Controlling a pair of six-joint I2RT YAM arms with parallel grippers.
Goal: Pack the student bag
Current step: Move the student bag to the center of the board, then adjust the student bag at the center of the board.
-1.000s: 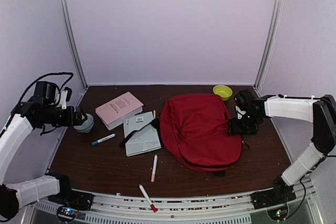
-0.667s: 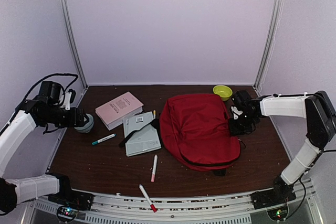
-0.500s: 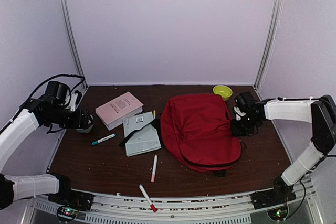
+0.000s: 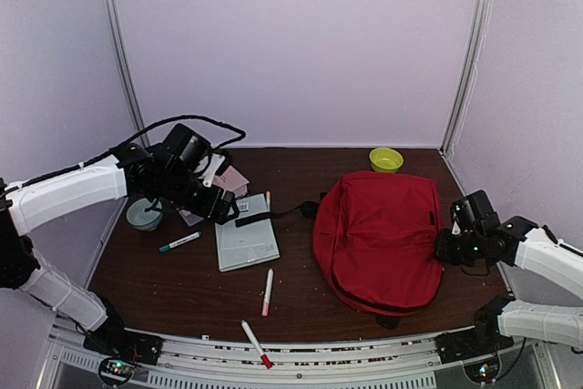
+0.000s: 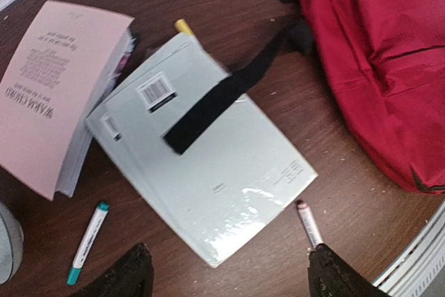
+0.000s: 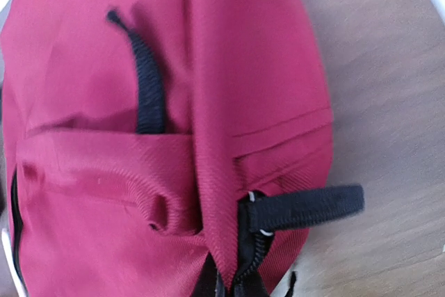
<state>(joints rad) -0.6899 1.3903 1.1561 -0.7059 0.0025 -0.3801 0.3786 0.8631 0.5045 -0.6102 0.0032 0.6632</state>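
The student bag [image 4: 383, 234] is a big red backpack lying flat at the centre right of the table, zipped along its near side. My right gripper [image 4: 444, 250] is shut on its right edge. In the right wrist view the red fabric and black zipper seam [image 6: 240, 255] of the bag [image 6: 104, 102] run down between the jaws. One black strap [image 4: 273, 216] trails left over a pale grey book [image 4: 246, 241]. My left gripper [image 4: 228, 211] hovers open above that book [image 5: 208, 172], its black fingertips [image 5: 132, 276] wide apart and holding nothing.
A pink book [image 5: 55, 95] lies left of the grey one. Loose markers: teal [image 4: 179, 242], pink [image 4: 268, 291], red-tipped [image 4: 256, 344] near the front edge. A green bowl [image 4: 386, 159] sits at the back right, a grey cup [image 4: 144, 214] at the left.
My right gripper has shut on the bag and dragged it right and toward the front. The left arm swung in from the far left to over the books. The strap now stretches across the grey book.
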